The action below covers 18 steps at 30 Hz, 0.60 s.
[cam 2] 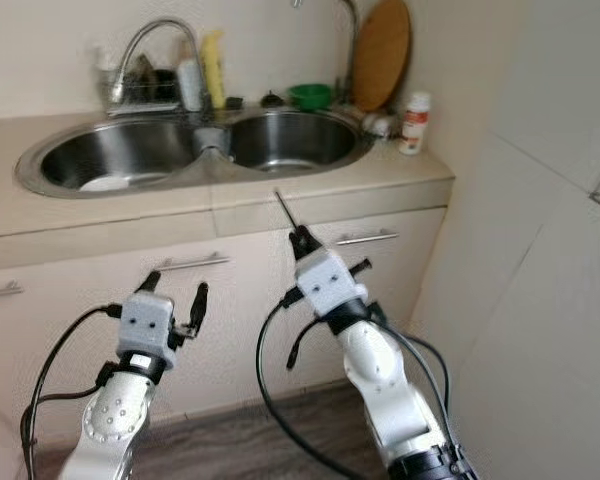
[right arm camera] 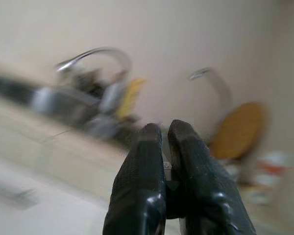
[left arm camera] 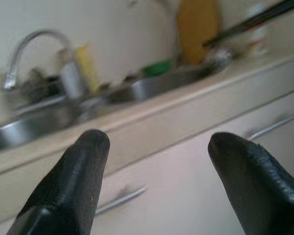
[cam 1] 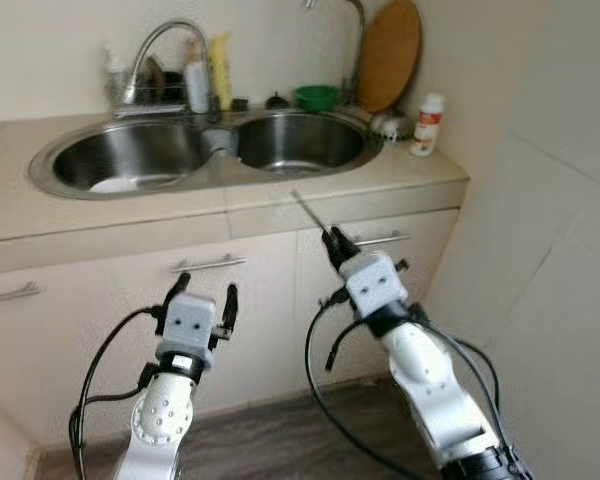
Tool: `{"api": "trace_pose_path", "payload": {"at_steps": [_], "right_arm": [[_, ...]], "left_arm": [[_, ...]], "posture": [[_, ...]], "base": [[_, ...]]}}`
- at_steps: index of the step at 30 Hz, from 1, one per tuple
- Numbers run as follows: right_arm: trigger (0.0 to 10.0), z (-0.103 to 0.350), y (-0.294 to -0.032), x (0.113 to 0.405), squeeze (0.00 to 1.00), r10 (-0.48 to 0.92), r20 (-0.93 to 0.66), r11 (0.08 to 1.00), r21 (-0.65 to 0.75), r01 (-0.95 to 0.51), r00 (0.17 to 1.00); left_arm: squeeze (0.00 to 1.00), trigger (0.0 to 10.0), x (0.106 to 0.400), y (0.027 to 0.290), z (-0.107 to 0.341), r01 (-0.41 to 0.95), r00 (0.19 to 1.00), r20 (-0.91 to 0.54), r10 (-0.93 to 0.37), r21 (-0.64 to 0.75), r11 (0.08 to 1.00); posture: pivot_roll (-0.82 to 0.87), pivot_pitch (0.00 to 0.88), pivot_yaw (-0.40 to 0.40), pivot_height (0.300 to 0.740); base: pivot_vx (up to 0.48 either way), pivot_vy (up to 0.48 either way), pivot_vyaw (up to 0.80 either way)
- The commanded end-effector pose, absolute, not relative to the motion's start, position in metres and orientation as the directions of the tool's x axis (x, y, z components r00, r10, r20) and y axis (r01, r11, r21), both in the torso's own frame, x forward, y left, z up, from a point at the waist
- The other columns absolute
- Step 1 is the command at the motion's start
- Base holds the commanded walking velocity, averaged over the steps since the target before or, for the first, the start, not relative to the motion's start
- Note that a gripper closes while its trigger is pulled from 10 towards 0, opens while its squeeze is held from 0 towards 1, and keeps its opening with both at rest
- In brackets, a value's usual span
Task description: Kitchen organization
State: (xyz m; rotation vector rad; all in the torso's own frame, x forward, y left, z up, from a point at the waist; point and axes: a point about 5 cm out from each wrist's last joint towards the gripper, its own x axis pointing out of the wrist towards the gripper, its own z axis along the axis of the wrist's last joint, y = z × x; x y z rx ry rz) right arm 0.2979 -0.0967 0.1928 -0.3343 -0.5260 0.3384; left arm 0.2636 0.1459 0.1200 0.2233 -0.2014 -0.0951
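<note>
My right gripper (cam 1: pixel 333 240) is shut on thin dark chopsticks (cam 1: pixel 308 212), which stick up and to the left toward the counter's front edge. In the right wrist view its fingers (right arm camera: pixel 147 161) are pressed together. My left gripper (cam 1: pixel 206 288) is open and holds nothing, level with the cabinet fronts below the counter; its two pads (left arm camera: pixel 81 171) stand wide apart. Ahead is a steel double sink (cam 1: pixel 216 150) with a white plate (cam 1: pixel 120 184) in the left basin. The chopsticks (left arm camera: pixel 250 19) also cross the left wrist view.
A faucet (cam 1: pixel 165 45), bottles and a rack stand behind the sink. A green bowl (cam 1: pixel 317 97), a wooden cutting board (cam 1: pixel 390 55) and a white bottle (cam 1: pixel 427 124) are at the back right. Drawer handles (cam 1: pixel 208 264) face me. A wall (cam 1: pixel 560 250) is close on the right.
</note>
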Motion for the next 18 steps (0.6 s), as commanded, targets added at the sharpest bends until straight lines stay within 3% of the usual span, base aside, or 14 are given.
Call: {"api": "trace_pose_path", "payload": {"at_steps": [1,11,16,18], "right_arm": [[10.0,0.210,-0.097,0.298,0.00,0.384,0.478,0.902,-0.375,-0.212,0.790],[10.0,0.217,-0.085,0.295,0.00,0.437,0.480,0.881,-0.399,-0.254,0.760],[10.0,0.214,-0.081,0.293,0.00,0.457,0.465,0.870,-0.411,-0.273,0.758],[10.0,0.214,-0.080,0.293,0.00,0.455,0.464,0.875,-0.392,-0.284,0.760]], "left_arm": [[0.00,10.0,0.264,0.142,0.124,0.086,0.972,0.192,-0.134,0.241,0.967],[0.00,10.0,0.268,0.144,0.133,0.068,0.969,0.216,-0.122,0.240,0.968],[0.00,10.0,0.271,0.143,0.139,0.061,0.965,0.232,-0.118,0.239,0.969],[0.00,10.0,0.271,0.143,0.141,0.059,0.964,0.238,-0.117,0.239,0.969]], "posture": [[-0.03,0.000,0.008,0.740],[-0.03,0.000,0.005,0.740],[-0.03,0.000,0.006,0.740],[-0.03,0.000,0.006,0.740]], "base": [[0.300,0.000,0.00],[0.301,0.000,0.00],[0.302,0.000,0.80],[0.300,0.000,0.00]]}}
